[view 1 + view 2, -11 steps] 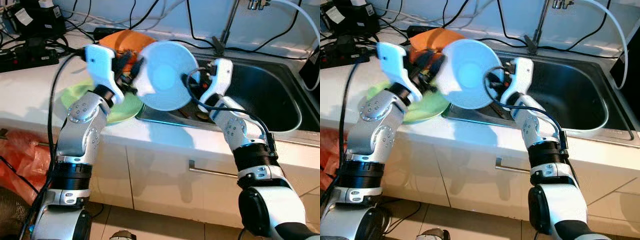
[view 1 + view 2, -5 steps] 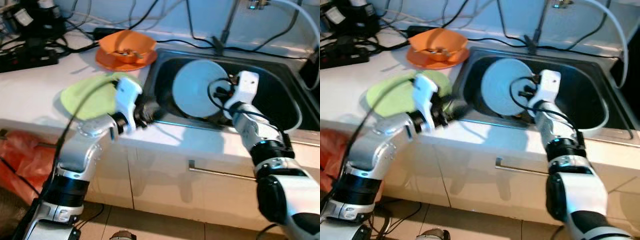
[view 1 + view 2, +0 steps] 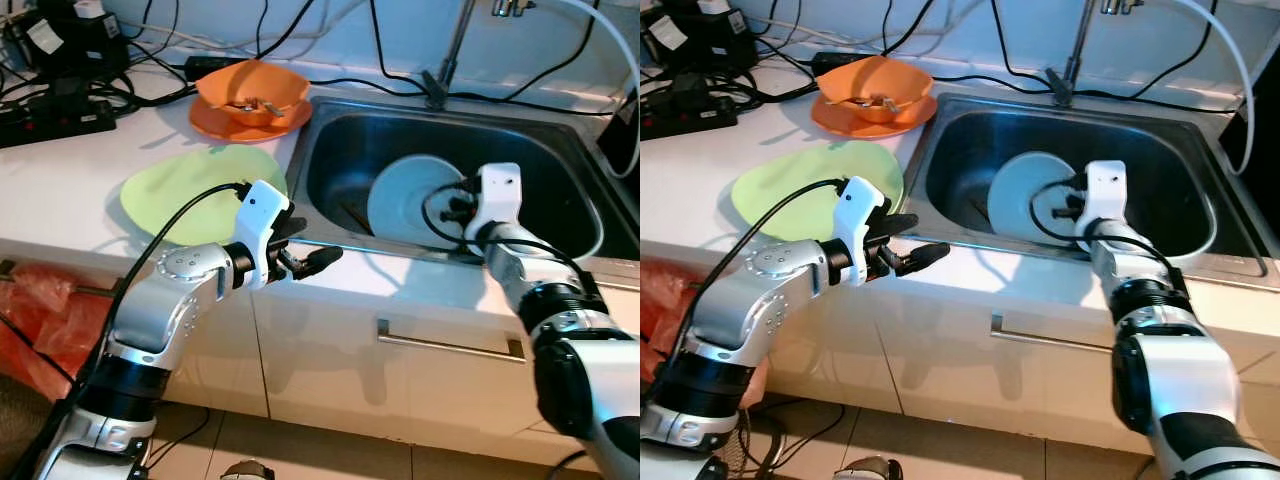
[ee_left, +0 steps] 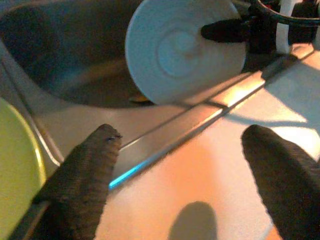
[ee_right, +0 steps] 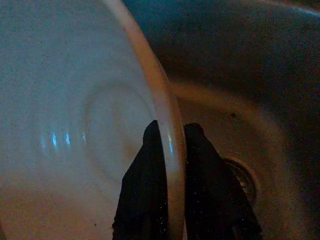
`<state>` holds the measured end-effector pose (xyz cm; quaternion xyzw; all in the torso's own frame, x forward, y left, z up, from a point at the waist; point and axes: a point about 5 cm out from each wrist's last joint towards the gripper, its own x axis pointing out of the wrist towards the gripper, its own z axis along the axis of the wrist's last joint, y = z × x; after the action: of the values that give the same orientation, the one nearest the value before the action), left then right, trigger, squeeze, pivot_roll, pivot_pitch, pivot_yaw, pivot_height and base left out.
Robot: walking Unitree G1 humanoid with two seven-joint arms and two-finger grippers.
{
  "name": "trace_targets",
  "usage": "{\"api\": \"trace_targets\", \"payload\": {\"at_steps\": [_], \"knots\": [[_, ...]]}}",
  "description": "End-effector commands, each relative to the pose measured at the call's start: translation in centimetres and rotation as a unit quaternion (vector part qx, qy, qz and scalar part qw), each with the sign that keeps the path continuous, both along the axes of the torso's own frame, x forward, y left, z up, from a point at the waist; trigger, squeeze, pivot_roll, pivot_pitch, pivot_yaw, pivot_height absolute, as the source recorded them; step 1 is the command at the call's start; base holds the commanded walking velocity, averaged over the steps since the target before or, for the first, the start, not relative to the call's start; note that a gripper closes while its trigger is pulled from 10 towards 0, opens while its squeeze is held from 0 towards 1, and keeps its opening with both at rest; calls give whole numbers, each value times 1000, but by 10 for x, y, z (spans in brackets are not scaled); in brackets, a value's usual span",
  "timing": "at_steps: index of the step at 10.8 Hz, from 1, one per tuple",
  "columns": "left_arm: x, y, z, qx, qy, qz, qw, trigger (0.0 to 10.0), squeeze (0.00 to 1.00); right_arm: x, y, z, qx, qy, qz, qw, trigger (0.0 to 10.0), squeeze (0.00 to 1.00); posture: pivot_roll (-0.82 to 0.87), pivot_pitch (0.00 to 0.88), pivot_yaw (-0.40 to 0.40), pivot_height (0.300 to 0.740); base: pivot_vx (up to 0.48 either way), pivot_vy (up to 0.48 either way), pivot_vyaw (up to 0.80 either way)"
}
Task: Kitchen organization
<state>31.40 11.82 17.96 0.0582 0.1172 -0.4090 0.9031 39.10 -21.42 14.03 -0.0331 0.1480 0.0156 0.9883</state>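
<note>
The pale blue plate [image 3: 420, 200] is now lower, inside the sink [image 3: 345, 135], with the right gripper [image 5: 170, 150] pinching its rim. The left gripper [image 3: 318, 260], fingers apart and empty, has moved down, above the counter edge [image 3: 400, 285]. Placing seems nearly done.

Both eye views are bright and sharp, lit from above; the white counter [image 3: 60, 190] is nearly washed out, and soft arm shadows fall on the cabinet fronts below. The sink [image 3: 560, 190] basin is darker, with a thin glare line along its near rim. The left wrist view is warm-toned, its fingers [image 4: 85, 175] blurred. The right wrist view is dim and grainy.
</note>
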Motion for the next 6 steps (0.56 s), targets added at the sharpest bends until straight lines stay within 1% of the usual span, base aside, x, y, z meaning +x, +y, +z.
{"api": "trace_targets", "payload": {"at_steps": [1,2,3,4,5,6], "knots": [[-3,0,0,15,0,-4,1000,10000,1000,-1,-6,-1,-12,2,1,1000,0,0,206,53,-10,740,0,0,0],[-3,0,0,17,-1,-1,1000,10000,1000,-3,-2,-7,-18,18,17,1000,1333,0,206,55,-10,740,0,0,0],[-3,0,1,18,-1,-2,1000,10000,784,-5,3,-14,-25,35,38,998,4941,0,206,56,-11,740,0,0,0],[-3,-2,2,21,0,-4,1000,10000,678,-7,10,-20,-31,54,67,996,7569,0,206,56,-12,740,0,0,0],[-3,-2,2,24,0,-4,1000,10000,671,-8,13,-22,-35,60,77,995,7961,0,206,56,-12,740,0,0,0],[-3,-1,2,26,0,-4,1000,10000,671,-9,15,-24,-40,65,88,993,7961,0,206,56,-12,740,0,0,0]]}}
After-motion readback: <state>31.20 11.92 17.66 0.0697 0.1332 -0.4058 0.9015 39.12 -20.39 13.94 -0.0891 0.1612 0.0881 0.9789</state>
